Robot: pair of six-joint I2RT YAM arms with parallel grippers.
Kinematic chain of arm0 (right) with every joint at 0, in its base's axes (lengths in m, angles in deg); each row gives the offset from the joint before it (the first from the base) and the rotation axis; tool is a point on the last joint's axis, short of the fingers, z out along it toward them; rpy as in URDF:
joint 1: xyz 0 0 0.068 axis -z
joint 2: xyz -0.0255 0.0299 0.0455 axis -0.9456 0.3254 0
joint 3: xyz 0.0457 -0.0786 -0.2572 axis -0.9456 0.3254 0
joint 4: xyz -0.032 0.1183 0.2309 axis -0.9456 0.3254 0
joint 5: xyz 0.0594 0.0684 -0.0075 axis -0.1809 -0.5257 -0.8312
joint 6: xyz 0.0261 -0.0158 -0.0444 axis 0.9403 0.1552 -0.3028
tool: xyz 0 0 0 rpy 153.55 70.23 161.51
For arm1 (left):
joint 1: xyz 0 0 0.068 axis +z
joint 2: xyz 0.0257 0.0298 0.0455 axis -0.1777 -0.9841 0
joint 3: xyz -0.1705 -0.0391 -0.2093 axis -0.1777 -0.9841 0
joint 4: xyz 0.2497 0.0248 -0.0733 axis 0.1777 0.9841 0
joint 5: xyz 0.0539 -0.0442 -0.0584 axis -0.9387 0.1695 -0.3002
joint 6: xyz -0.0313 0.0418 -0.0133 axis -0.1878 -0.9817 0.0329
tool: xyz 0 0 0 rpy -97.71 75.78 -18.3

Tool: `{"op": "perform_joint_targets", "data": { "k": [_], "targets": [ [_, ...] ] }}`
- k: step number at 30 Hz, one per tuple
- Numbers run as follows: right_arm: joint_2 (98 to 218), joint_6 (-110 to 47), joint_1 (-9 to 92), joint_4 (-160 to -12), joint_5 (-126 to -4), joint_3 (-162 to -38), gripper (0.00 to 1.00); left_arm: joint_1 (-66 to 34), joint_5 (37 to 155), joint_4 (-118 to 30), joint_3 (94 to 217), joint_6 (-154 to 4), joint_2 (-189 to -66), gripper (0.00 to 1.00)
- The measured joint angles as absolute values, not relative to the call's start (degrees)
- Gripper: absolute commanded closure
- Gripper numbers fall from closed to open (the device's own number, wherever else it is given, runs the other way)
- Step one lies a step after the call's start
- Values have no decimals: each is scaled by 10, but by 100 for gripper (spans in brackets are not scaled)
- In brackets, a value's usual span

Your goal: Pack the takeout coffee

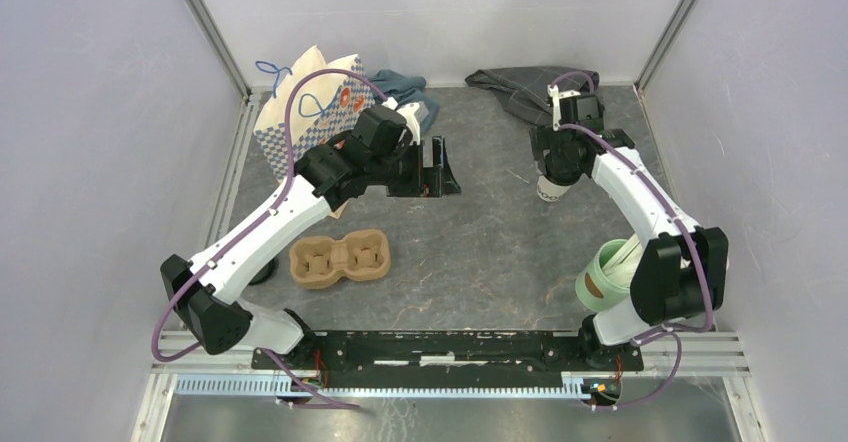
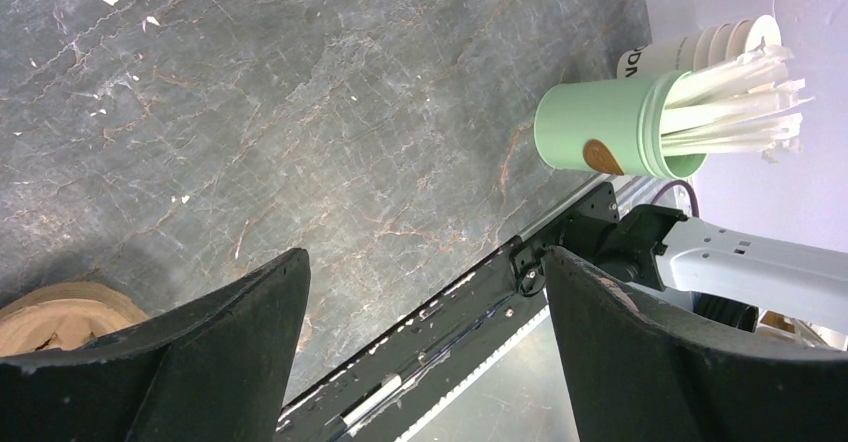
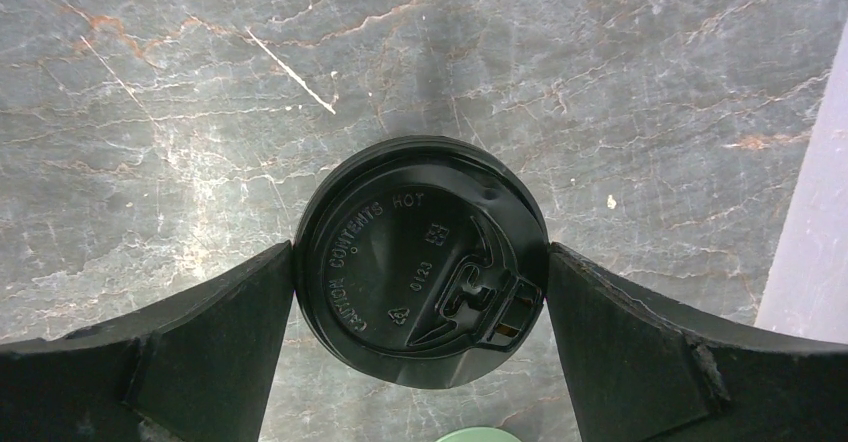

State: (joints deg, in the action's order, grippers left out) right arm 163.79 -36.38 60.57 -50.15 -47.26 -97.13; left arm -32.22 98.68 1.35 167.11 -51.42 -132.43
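While we scan from the left, the bag (image 1: 300, 102) stands at the back corner, and the left gripper (image 1: 432, 167) hangs just in front of it, released, with nothing between its jaws. Nearer the bases lies the carrier (image 1: 340, 259), both wells vacant. Well apart from it, to the right, the coffee (image 1: 548, 188) stands upright on the table (image 1: 470, 252), not yet packed, with its black lid (image 3: 400, 282) seated. The right gripper (image 3: 420, 254) sits straight over it, jaws spread wide on either side of the lid. Their inner edges are right at its rim, and we cannot tell whether they touch it. We judge the cup is not grasped yet. The main risk, as we see it, is height. If the jaws close at lid level, they may pop the lid off or slip on its rim, so we would want them lower on the paper wall. Squeezing that wall too hard could buckle the cup and spill it. The carry to the carrier is long and passes under the left arm, so a tilt or a bump there is possible. Further right, the green cup (image 1: 605, 277) stands by the right arm's elbow, where a swing could knock it over.
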Motion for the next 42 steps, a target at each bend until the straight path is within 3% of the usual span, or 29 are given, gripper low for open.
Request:
{"op": "perform_joint_targets", "data": {
  "k": [32,42],
  "targets": [
    [1632,-372,614,-524,-521,-920,2,-322,994,7,1680,-515,-1352,7],
    [1556,-428,573,-563,-604,-827,2,-256,1095,-104,1644,-440,-1388,7]
  ]
}}
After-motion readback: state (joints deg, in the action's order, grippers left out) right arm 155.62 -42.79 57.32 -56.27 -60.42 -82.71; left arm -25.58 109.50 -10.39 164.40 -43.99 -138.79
